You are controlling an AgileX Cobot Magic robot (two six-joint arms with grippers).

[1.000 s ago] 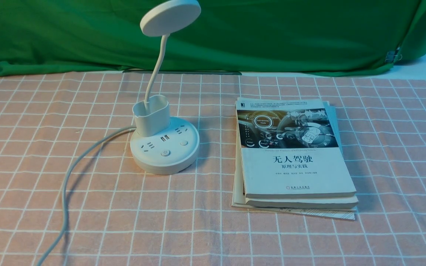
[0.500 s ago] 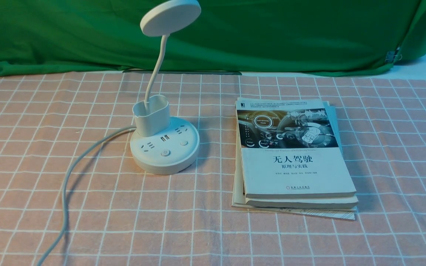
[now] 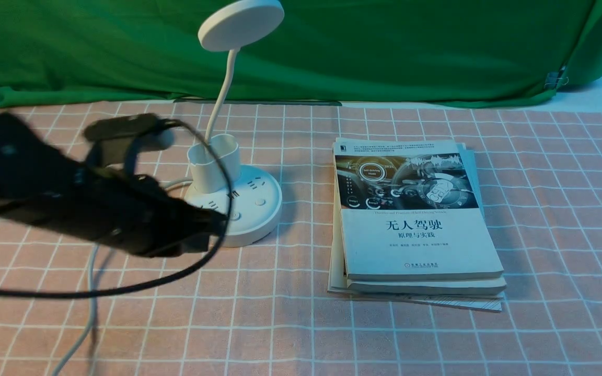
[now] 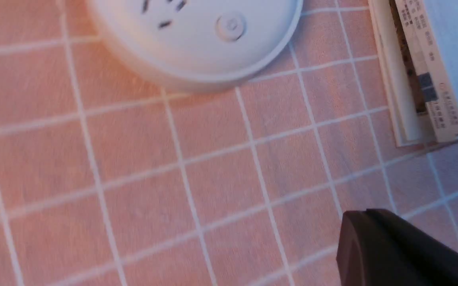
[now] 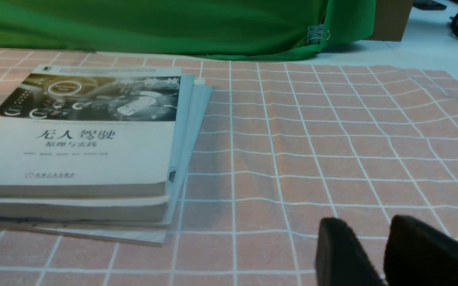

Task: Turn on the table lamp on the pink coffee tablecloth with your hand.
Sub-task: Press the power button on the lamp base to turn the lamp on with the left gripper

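Observation:
The white table lamp (image 3: 256, 209) stands on the pink coffee tablecloth (image 3: 437, 339), left of centre, its disc head (image 3: 241, 23) raised on the thin neck. My left hand, the black gripper (image 3: 220, 222), is blurred and reaches in from the left. Its tip is at the front left of the lamp's round base, close to the power button (image 3: 234, 215). In the left wrist view the jaws (image 4: 356, 216) are pressed together and empty, above the cloth, with the base (image 4: 197, 59) and a button (image 4: 231, 26) ahead. My right gripper (image 5: 366, 224) hovers low over the cloth, jaws slightly apart, empty.
A stack of books (image 3: 416, 235) lies right of the lamp and also shows in the right wrist view (image 5: 74, 151). The lamp's grey-white cord (image 3: 89, 292) runs to the front left under my left arm. A green backdrop cloth (image 3: 384, 47) closes the far side.
My left arm has swung into the front view from the left and its tip now reaches the lamp base. Lamp and books have not moved.

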